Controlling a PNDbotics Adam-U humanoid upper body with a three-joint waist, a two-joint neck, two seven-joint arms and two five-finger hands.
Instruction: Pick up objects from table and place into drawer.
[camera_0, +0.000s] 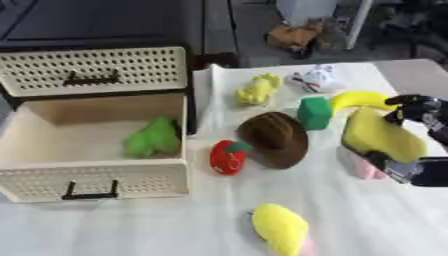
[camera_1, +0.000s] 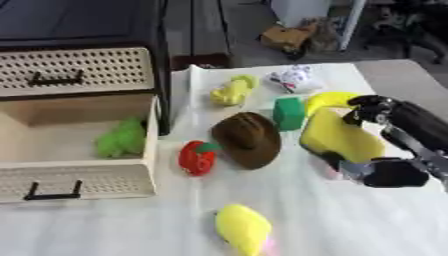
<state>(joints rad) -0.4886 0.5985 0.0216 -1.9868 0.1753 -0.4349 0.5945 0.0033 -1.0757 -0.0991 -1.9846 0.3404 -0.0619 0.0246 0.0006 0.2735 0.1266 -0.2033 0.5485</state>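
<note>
My right hand (camera_1: 409, 127) comes in from the right edge and is shut on a yellow sponge, fingers over its top and thumb under its lower end. A bit of pink (camera_0: 363, 169) shows beneath that sponge. The cream perforated drawer (camera_0: 96, 182) stands pulled open at the left with a green plush (camera_0: 154, 137) inside. On the white cloth lie a red apple toy (camera_0: 227, 156), a brown hat (camera_0: 276, 138), a green block (camera_0: 314, 112), a yellow banana (camera_0: 359, 99) and a yellow plush (camera_0: 280, 229) at the front. My left hand shows in no view.
A shut upper drawer (camera_0: 96, 70) with a black handle sits behind the open one. A small yellow plush (camera_0: 259, 89) and a white toy (camera_0: 315, 77) lie near the table's far edge. Clutter sits on the floor beyond.
</note>
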